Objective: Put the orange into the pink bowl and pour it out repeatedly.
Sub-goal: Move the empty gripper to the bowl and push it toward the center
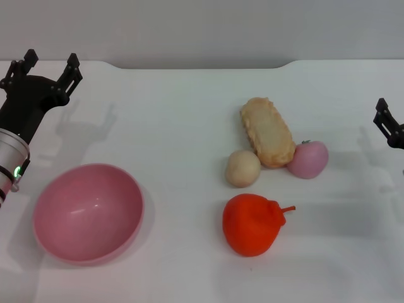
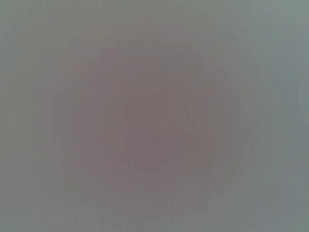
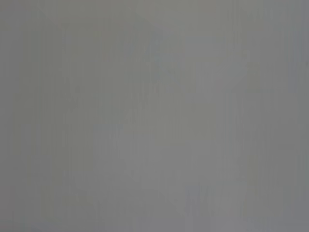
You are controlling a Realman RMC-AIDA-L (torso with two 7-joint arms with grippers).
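**Orange on the surface, bowl empty, both arms at the edges**

White surface (image 1: 189,139) spread across the whole head view. Pink bowl (image 1: 88,213) at the near left, upright, nothing inside. Left gripper (image 1: 49,68) at the far left, beyond the bowl and well apart from it, jaws spread wide and holding nothing. Orange (image 1: 254,224) resting on the surface at the near centre-right, stem pointing toward the right, well apart from the bowl and not in it. Bread-like oblong piece (image 1: 267,131) lying just beyond the orange, angled, with a pink round fruit (image 1: 308,159) touching its near right end and a small beige ball (image 1: 243,168) touching its near left end. Right gripper (image 1: 388,124) at the far right edge, only partly in view, away from every item; jaws spread wide. Both wrist views plain grey blurs, possibly bare surface seen too close, nothing identifiable in them.
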